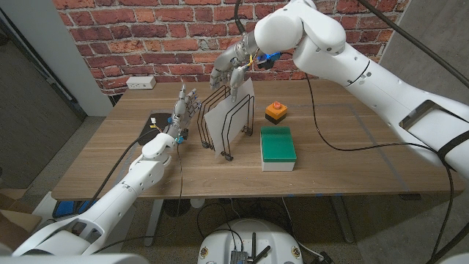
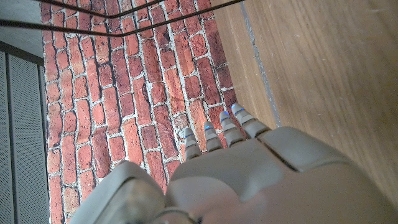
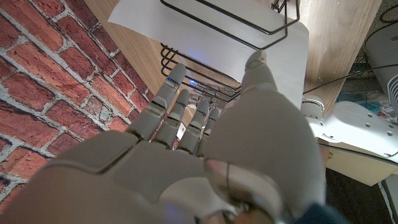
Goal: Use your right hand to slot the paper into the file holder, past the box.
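**Paper partly in the rack, right hand at its top edge**

Step in hand, as judged: seating the sheet fully in a slot of the file holder [image 1: 223, 125]. To do it well, keep the sheet upright and parallel to the wire dividers, and lower it straight so the bottom edge does not snag a wire or buckle. Release only once the paper bears on the base of the rack. Watch for the sheet bowing; it is thin and will flex under any sideways push.

The right hand [image 1: 233, 64] sits above the file holder, fingers pointing down. In the right wrist view its thumb lies against the paper [image 3: 249, 46], with the other fingers extended close together behind the sheet. It looks like a light pinch on the upper edge, though the contact on the far side is hidden.

The paper [image 1: 229, 117] stands between the wires, leaning slightly, directly below the right hand. The green-topped box [image 1: 278, 147] lies on the table just beside the rack, on the robot's right.

The left hand [image 1: 183, 106] stands upright beside the rack on the robot's left, fingers spread, holding nothing.
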Robot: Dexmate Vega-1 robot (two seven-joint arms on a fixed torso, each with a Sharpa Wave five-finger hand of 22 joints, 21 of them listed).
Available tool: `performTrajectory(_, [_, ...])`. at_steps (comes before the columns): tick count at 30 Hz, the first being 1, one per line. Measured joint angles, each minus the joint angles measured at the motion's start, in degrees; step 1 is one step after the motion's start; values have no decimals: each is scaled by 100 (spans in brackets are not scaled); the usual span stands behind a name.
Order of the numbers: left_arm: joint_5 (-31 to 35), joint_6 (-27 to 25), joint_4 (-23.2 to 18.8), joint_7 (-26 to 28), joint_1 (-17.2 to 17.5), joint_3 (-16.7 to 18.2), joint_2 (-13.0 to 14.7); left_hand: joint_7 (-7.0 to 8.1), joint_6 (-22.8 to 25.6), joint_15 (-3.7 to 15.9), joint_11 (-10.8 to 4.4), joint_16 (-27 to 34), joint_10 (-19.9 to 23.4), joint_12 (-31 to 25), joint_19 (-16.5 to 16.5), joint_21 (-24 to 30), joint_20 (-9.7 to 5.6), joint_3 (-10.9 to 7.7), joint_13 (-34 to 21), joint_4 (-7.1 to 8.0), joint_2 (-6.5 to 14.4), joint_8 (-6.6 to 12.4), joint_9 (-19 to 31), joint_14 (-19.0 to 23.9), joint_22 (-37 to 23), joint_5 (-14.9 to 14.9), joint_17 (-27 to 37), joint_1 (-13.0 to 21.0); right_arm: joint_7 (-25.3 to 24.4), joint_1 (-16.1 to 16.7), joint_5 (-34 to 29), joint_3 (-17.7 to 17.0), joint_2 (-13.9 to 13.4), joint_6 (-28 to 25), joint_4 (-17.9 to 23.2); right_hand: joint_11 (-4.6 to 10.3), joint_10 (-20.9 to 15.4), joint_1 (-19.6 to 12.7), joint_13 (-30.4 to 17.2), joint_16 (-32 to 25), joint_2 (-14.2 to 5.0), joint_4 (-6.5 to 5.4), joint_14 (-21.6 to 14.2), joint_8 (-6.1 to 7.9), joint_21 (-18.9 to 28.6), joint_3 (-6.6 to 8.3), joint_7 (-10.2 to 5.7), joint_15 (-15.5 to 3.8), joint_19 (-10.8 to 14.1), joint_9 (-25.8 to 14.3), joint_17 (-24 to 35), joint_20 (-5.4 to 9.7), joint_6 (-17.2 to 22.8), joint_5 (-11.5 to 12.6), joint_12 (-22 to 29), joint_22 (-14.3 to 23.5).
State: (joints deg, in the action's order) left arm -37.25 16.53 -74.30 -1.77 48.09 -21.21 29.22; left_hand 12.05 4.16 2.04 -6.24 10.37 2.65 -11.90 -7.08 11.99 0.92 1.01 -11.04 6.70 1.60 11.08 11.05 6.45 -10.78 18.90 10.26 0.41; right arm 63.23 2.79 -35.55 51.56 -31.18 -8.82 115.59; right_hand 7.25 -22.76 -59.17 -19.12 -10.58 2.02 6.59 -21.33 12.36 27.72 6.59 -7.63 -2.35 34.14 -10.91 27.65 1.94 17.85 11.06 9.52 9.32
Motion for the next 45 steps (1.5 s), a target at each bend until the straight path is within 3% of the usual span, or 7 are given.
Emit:
performTrajectory(12, [0, 0, 0, 0, 1, 0, 2, 0, 0, 0, 0, 0, 0, 0, 0, 0, 0, 0, 0, 0, 0, 0, 0, 0, 0, 0, 0, 0, -393, 139, 523, -227, -200, -213, 58, -20, 204, 128, 105, 0, -7, 0, 301, -71, -255, 0, 93, -13, -296, 26, -109, -30, -133, 0, 23, 1])
performTrajectory(13, [0, 1, 0, 1, 1, 0, 2, 0, 0, 0, 0, 0, 0, 0, 0, 0, 0, 0, 0, 0, 0, 0, 0, 0, 0, 0, 0, 0, -458, 290, 571, -380, -333, -259, 137, -20, 204, 128, 106, 0, -7, 0, 301, -71, -255, 0, 100, -13, -296, 26, -111, -30, -140, 0, 23, 1])
performTrajectory(18, [0, 1, -2, 2, 1, 1, 3, 0, 0, 0, 0, 0, 0, 0, 0, 0, 0, 0, 0, 0, 0, 0, 0, 0, 0, 0, 0, 0, -737, 514, 751, -544, -501, -489, 298, -42, 226, 160, 132, 0, -37, -23, 331, -73, -309, -24, 120, 18, -356, 26, -137, -30, -160, 0, 45, 1])
performTrajectory(27, [0, 1, -13, 3, 4, 5, 6, 0, 0, 0, 0, 0, 0, 0, 0, 0, 0, 0, 0, 0, 0, 0, 0, 0, 0, 0, 0, 0, -1212, 634, 904, -619, -581, -1048, 403, -50, 234, 294, 183, -35, -113, -46, 361, -94, -410, -47, 173, -11, -356, 26, -183, -30, -129, 0, 89, 1])
performTrajectory(28, [0, 1, -15, 6, 4, 5, 6, 0, 0, 0, 0, 0, 0, 0, 0, 0, 0, 0, 0, 0, 0, 0, 0, 0, 0, 0, 0, 0, -1302, 933, 927, -754, -741, -1151, 649, -50, 234, 324, 185, -46, -144, -61, 361, -94, -427, -33, 172, -11, -356, 26, -190, -30, -129, 0, 89, 1])
performTrajectory(29, [0, 1, -15, 7, 4, 5, 6, 0, 0, 0, 0, 0, 0, 0, 0, 0, 0, 0, 0, 0, 0, 0, 0, 0, 0, 0, 0, 0, -1386, 1027, 949, -798, -784, -1242, 722, -48, 232, 324, 185, -46, -143, -69, 361, -94, -431, -24, 173, -11, -356, 26, -190, -30, -129, 0, 89, 1])
performTrajectory(45, [-2, 1, -17, 8, 6, 5, 7, 0, 0, 0, 0, 0, 0, 0, 0, 0, 0, 0, 0, 0, 0, 0, 0, 0, 0, 0, 0, 0, -2595, 1823, 1263, -1122, -1166, -2383, 1290, -49, 189, 391, 237, -68, -211, -90, 359, -65, -517, -37, 182, -12, -420, 25, -240, -28, -77, 0, 89, 2])
